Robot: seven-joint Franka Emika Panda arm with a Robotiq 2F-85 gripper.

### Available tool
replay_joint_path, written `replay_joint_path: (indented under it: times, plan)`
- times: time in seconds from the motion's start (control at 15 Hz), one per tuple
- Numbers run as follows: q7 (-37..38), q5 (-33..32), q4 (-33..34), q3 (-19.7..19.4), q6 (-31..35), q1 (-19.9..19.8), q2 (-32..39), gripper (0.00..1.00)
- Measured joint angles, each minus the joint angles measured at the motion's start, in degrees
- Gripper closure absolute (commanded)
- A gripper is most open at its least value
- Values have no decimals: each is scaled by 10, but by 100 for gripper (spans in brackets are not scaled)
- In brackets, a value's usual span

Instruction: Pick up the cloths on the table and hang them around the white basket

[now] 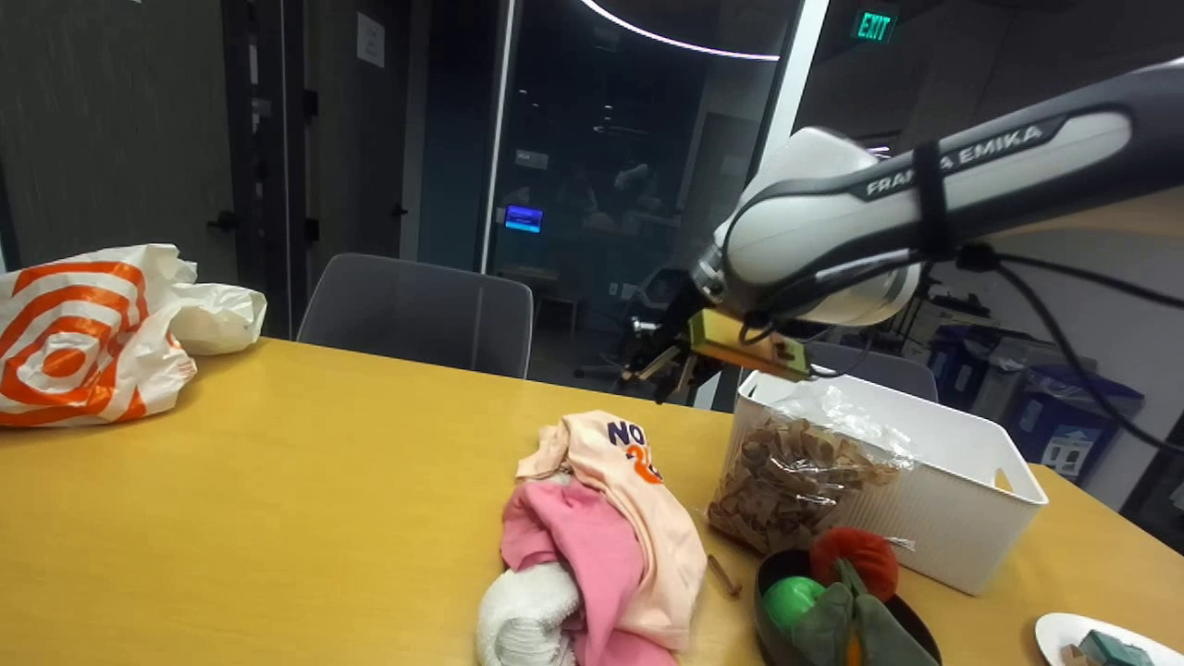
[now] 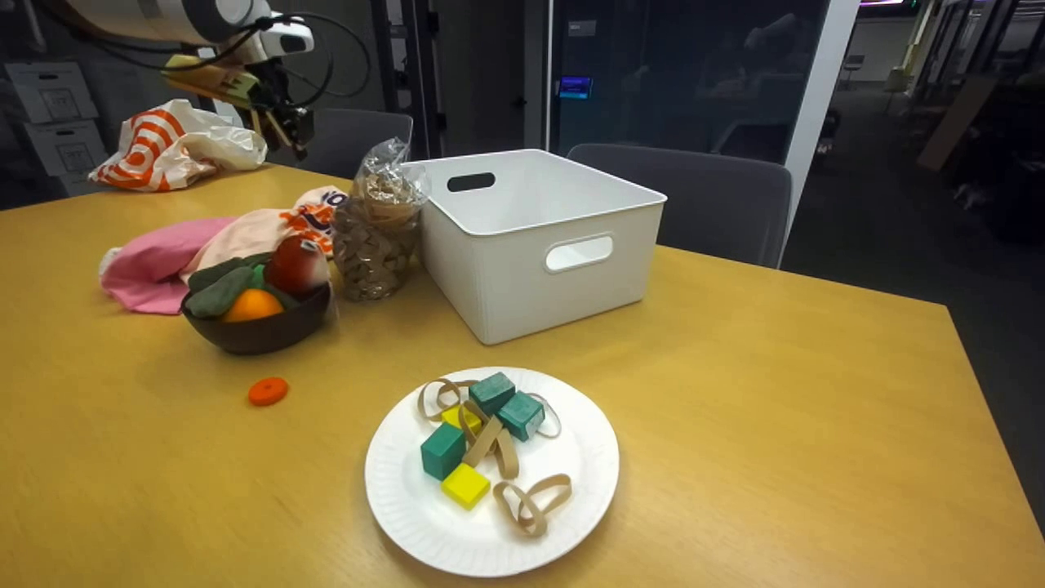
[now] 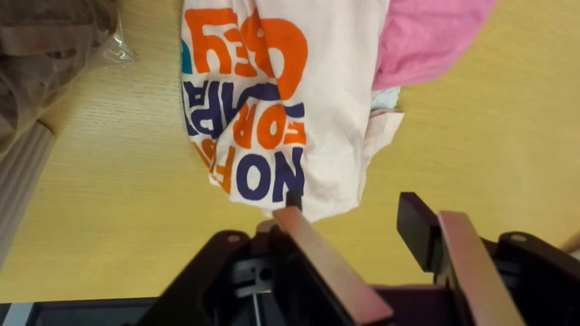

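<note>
Toward the left along the far edge of the table [image 1: 324, 499] sits a crumpled white-and-orange plastic bag [image 1: 92, 342], with a grey chair [image 1: 416, 314] just behind that edge. Next, well apart from the bag, the cloths lie on the table in one overlapping heap: the white cloth [image 1: 532, 615] bunched at the end away from the far edge, the pink cloth [image 1: 587, 532] rumpled against it, and the cream cloth [image 1: 666, 564] stretched along the right side (its orange and dark-blue print reads NO at the end toward the far edge). Above the table near that end hangs the gripper [image 1: 661, 370], on an arm [image 1: 1008, 176] that enters from the right in an exterior view; in the wrist view its fingers [image 3: 476, 271] stand apart, yellowish wood showing through the gap.

Just right of the cream cloth lie a thin brown stick [image 1: 724, 575] and, beside the white basket [image 1: 962, 518], a clear bag [image 1: 837, 412] of brown strips [image 1: 786, 481]. Farther from the far edge sits a dark bowl [image 2: 257, 336] holding rounded pieces [image 1: 860, 560] in red, green and orange, an orange disc [image 2: 268, 391] near it. The basket stands upright near the far edge, open top facing up. Last, in front of the basket, a white plate [image 2: 588, 474] carries green blocks [image 2: 443, 451], yellow blocks [image 2: 466, 487] and tan bands [image 2: 484, 442].
</note>
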Motion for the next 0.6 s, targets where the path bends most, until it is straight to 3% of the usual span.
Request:
replay_joint_path:
  times: [0.07, 0.13, 0.6]
  plan:
    - [7, -26, 1, -4, 11, 11, 15, 2]
    - [18, -53, 4, -11, 19, 23, 31, 0]
    - [116, -189, 87, -102, 21, 118, 146, 0]
